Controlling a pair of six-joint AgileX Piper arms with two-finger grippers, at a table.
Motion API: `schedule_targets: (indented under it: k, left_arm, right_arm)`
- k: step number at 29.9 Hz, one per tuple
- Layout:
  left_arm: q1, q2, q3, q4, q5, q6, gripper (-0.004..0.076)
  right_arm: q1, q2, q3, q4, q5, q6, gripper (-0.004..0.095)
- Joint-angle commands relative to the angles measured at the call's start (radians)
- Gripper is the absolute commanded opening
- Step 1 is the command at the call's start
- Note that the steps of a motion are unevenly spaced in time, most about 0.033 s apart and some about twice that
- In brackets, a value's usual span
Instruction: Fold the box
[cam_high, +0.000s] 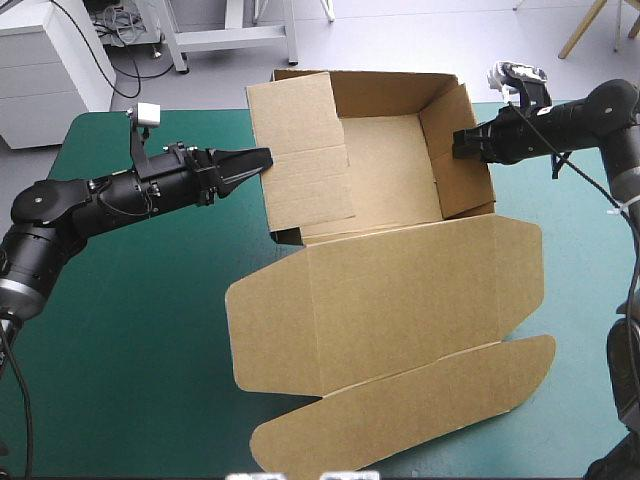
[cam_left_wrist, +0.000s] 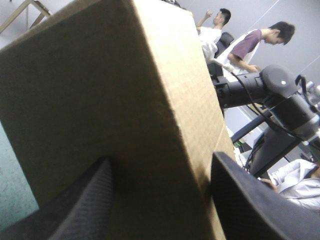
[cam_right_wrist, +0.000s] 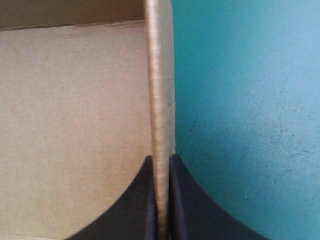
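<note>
Over the teal-green cover (cam_high: 130, 330), the left gripper (cam_high: 260, 160) is spread open, pointing at the outside of the left wall of the brown box (cam_high: 390, 180). The box stands mid-table toward the far edge, with its walls raised and its lid (cam_high: 400, 290) flat toward the near edge. The right gripper (cam_high: 462, 143) pinches the right wall.

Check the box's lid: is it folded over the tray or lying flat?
Lying flat: the lid spreads on the teal-green cover beside the raised walls of the box. The right end effector is shut on one wall.
</note>
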Motion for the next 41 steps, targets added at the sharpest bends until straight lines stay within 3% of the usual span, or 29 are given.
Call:
schedule_targets:
  k: [1, 10, 14, 28, 34, 41]
  left_arm:
    - [-0.008, -0.024, -0.032, 0.028, -0.018, -0.063, 0.0415]
    - [-0.038, 0.028, -0.108, 0.255, -0.018, -0.214, 0.0412]
    - [-0.078, 0.088, -0.224, 0.546, 0.035, -0.384, 0.0406]
    - [-0.207, 0.311, -0.579, 1.042, 0.201, -0.695, 0.0363]
    - [-0.262, 0.387, -0.686, 1.178, 0.255, -0.748, 0.0244]
    - [-0.301, 0.44, -0.714, 1.32, 0.275, -0.811, 0.0027]
  right_arm:
    - [0.024, -0.053, -0.031, 0.057, -0.047, 0.047, -0.0017]
    - [0.13, -0.05, -0.031, -0.06, -0.118, 0.142, -0.0017]
    - [0.145, -0.043, -0.031, -0.067, -0.122, 0.173, -0.0017]
    - [0.206, -0.043, -0.029, -0.207, -0.178, 0.311, -0.0012]
    - [0.266, -0.034, -0.029, -0.316, -0.224, 0.388, -0.0012]
    - [0.302, 0.02, -0.029, -0.36, -0.22, 0.424, -0.0011]
